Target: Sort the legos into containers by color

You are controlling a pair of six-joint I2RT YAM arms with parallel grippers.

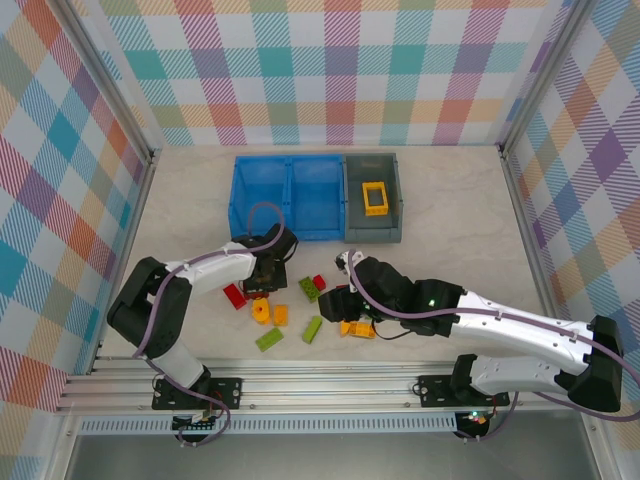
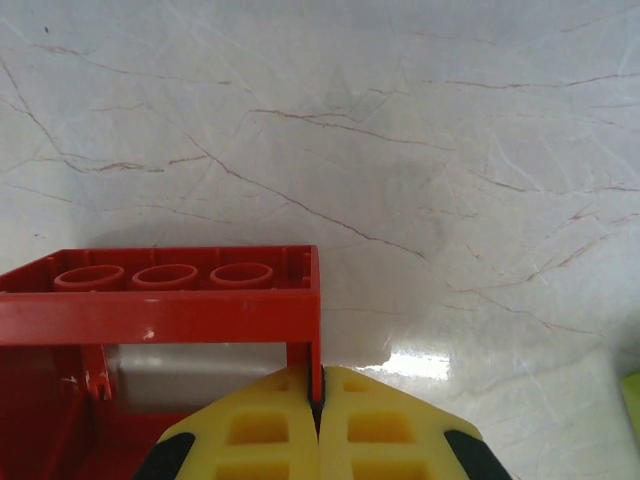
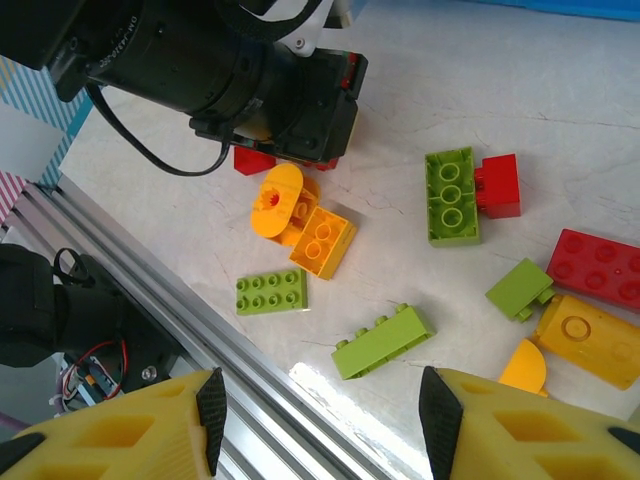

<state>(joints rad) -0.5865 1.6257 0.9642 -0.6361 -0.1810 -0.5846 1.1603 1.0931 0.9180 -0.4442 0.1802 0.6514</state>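
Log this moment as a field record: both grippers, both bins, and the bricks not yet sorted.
left gripper: shut, pinching a thin wall of a red brick
right gripper: open, nothing between its fingers, above the loose bricks
blue bin: no bricks seen in either compartment
grey bin: one yellow frame inside
unsorted: red, lime green and yellow-orange pieces clustered on the table between the arms
progress: sorting barely begun

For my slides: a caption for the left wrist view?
Left gripper shut on the wall of a red frame brick, marbled table behind.
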